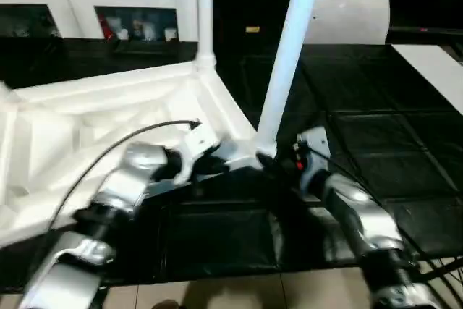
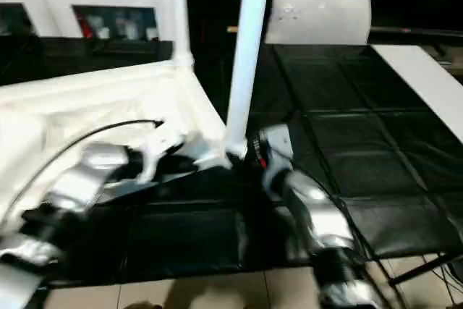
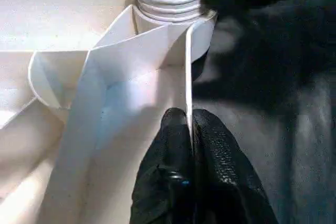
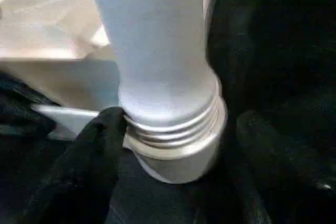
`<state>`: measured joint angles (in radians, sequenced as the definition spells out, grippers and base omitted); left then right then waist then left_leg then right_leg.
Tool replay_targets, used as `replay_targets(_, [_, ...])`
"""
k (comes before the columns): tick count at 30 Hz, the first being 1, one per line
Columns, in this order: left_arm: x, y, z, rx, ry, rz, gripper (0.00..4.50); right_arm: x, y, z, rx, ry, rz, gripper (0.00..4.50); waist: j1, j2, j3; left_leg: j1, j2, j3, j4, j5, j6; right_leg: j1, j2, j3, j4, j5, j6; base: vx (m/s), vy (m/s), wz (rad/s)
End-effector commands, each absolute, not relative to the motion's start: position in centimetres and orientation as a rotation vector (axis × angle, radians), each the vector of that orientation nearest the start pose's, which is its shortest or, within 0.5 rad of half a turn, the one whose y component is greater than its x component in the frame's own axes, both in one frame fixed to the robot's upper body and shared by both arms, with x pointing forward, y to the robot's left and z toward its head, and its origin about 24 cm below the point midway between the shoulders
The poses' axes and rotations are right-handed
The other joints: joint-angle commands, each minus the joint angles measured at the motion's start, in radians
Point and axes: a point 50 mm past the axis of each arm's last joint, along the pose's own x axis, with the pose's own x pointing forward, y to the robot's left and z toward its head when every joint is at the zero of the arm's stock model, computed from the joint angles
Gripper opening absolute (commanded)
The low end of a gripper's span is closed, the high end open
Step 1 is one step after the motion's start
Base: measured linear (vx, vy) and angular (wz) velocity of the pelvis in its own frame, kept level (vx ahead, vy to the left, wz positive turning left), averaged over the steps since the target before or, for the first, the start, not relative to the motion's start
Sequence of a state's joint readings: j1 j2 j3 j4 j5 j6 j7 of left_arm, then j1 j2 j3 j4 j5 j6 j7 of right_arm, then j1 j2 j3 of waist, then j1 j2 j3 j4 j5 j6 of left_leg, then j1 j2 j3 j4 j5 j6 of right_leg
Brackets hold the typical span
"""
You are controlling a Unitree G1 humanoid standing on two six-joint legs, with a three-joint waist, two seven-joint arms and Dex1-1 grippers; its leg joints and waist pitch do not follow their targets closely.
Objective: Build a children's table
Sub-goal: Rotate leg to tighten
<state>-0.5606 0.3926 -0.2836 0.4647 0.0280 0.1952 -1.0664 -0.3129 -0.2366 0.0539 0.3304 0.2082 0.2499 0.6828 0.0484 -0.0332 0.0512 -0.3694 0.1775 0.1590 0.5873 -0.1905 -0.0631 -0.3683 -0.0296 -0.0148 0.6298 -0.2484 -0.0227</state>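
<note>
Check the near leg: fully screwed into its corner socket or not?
Not fully. In the right wrist view the near leg stands in the corner socket, but several thread rings are exposed above the rim. It leans in the head views.

Both silver forearms reach in from the bottom and angle toward each other. Left hand point(image 3: 190, 129) has its black fingers point(image 3: 220, 171) pinched tight together on a thin white edge. Right hand point(image 4: 178, 145) sits spread, one finger point(image 4: 94, 145) pressed against a threaded white collar, the other finger point(image 4: 262, 145) standing off it.
</note>
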Motion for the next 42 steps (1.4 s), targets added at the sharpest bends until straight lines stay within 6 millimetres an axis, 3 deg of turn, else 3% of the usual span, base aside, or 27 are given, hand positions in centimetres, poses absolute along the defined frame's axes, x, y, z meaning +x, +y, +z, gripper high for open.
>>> replay_targets(1, [30.8,13.1,6.2,0.443,0.381,-1.342,0.0,29.4,-15.6,4.9,-0.004,0.224,0.826,3.94,0.002,-0.004,-0.058,0.012,0.056,-0.008,-0.058,-0.057,0.087,0.049,-0.099,0.042,-0.063,0.148,-0.22,0.0,0.0,0.0])
replay_targets(5, [29.9,13.8,5.9,0.468,0.405,-1.474,0.0,28.2,-16.5,6.1,-0.021,0.251,1.021,4.32,0.007,-0.005,-0.055,0.015,0.056,-0.007,-0.059,-0.076,0.092,0.047,-0.099,0.043,-0.066,0.117,-0.224,0.0,0.0,0.0])
replay_targets(8, [29.4,14.0,5.6,0.493,0.427,-1.539,0.0,27.6,-16.5,6.7,-0.048,0.255,1.131,4.32,0.014,-0.006,-0.053,0.018,0.06,-0.006,-0.06,-0.097,0.091,0.041,-0.105,0.043,-0.069,0.063,-0.227,0.0,0.0,0.0])
replay_targets(15, [29.0,13.9,5.7,0.492,0.443,-1.66,0.0,27.4,-16.1,6.5,-0.099,0.293,1.301,4.32,0.025,-0.006,-0.055,0.019,0.058,-0.003,-0.059,-0.088,0.083,0.038,-0.103,0.04,-0.065,0.061,-0.243,0.0,0.0,0.0])
replay_targets(18, [28.9,13.9,5.8,0.51,0.452,-1.701,0.0,27.4,-15.8,6.2,-0.075,0.332,1.354,3.97,0.036,-0.006,-0.056,0.02,0.061,-0.002,-0.058,-0.081,0.082,0.037,-0.105,0.04,-0.062,0.07,-0.245,0.0,0.0,0.0])
replay_targets(25, [28.8,14.6,5.8,0.565,0.488,-1.735,0.0,27.2,-15.7,6.1,-0.072,0.398,1.466,3.45,0.044,-0.009,-0.058,0.018,0.061,-0.002,-0.056,-0.067,0.09,0.038,-0.106,0.036,-0.057,0.09,-0.244,0.0,0.0,0.0])
replay_targets(38, [28.9,14.7,5.8,0.554,0.497,-1.728,0.0,26.7,-15.2,5.8,-0.047,0.41,1.52,2.32,0.045,-0.011,-0.059,0.017,0.061,-0.002,-0.056,-0.067,0.088,0.038,-0.106,0.035,-0.057,0.08,-0.245,0.0,0.0,0.0])
replay_targets(42, [29.1,14.4,5.8,0.524,0.475,-1.675,0.0,26.1,-14.8,5.5,-0.024,0.415,1.512,2.18,0.045,-0.012,-0.059,0.018,0.06,-0.001,-0.056,-0.072,0.083,0.038,-0.107,0.036,-0.058,0.072,-0.243,0.0,0.0,0.0])
